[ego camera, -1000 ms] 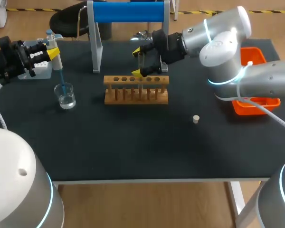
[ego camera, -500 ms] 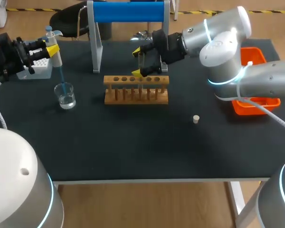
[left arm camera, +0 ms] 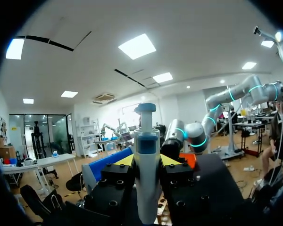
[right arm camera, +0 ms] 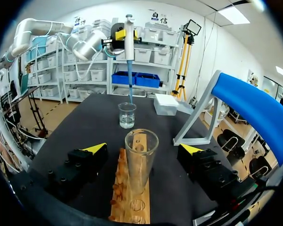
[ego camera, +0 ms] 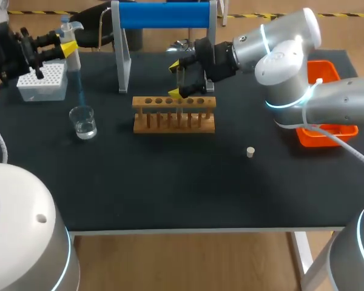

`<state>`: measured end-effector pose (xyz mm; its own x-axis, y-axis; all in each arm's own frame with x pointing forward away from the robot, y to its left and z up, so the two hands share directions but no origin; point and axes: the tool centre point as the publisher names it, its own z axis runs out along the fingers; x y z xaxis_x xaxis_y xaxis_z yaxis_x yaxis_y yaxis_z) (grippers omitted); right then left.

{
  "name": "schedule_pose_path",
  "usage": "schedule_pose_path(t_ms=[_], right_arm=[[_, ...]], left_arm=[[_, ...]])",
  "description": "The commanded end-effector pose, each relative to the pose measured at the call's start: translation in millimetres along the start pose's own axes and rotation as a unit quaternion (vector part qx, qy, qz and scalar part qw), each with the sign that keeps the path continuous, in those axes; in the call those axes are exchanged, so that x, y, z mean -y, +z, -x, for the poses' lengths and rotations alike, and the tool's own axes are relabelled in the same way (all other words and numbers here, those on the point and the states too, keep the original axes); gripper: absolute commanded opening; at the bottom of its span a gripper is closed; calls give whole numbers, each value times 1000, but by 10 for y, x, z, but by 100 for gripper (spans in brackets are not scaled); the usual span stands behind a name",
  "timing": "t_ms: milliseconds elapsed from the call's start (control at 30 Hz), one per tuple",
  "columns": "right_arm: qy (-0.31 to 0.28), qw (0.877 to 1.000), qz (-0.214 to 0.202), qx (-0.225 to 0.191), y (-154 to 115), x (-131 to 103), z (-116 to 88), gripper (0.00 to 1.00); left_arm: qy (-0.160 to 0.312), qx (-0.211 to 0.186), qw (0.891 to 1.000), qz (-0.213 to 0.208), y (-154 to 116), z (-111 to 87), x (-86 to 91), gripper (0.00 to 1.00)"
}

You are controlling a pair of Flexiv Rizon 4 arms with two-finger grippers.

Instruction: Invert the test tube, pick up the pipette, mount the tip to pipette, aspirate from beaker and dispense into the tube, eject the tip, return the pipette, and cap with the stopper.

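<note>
Black table (ego camera: 170, 182): your left claw (left arm camera: 147, 160) clamps the pipette (left arm camera: 146, 193); your right claw (right arm camera: 142, 149) stands apart around the test tube (right arm camera: 141, 165).

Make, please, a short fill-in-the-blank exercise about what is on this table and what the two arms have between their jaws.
1. The left gripper is shut on the ____, whose blue tip is over the beaker.
2. The stopper lies on the table, to the ____ of the wooden rack.
3. The test tube stands upright between the ____ jaws of the right gripper.

Missing words: pipette; right; open.
</note>
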<state>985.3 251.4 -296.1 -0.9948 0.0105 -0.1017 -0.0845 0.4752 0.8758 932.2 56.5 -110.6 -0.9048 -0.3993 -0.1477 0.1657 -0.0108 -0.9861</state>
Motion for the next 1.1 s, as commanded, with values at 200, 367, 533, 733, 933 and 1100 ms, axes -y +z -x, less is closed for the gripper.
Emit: schedule_pose_path(t_ms=[200,367,533,733,933,1100], right_arm=[[0,1000,-2,0,-15,-8,-5,100],[0,1000,-2,0,-15,-8,-5,100],[0,1000,-2,0,-15,-8,-5,100],[0,1000,-2,0,-15,-8,-5,100],[-2,1000,-7,2,-5,-10,-10,100],[0,1000,-5,0,3,-13,-14,100]], left_arm=[[-11,-25,1000,13,479,-72,408,0],[-29,-45,999,8,864,-129,570,0],[-29,-45,999,8,864,-129,570,0],[-29,-45,999,8,864,-129,570,0],[-29,-45,999,8,864,-129,570,0],[-29,-45,999,8,864,-129,570,0]])
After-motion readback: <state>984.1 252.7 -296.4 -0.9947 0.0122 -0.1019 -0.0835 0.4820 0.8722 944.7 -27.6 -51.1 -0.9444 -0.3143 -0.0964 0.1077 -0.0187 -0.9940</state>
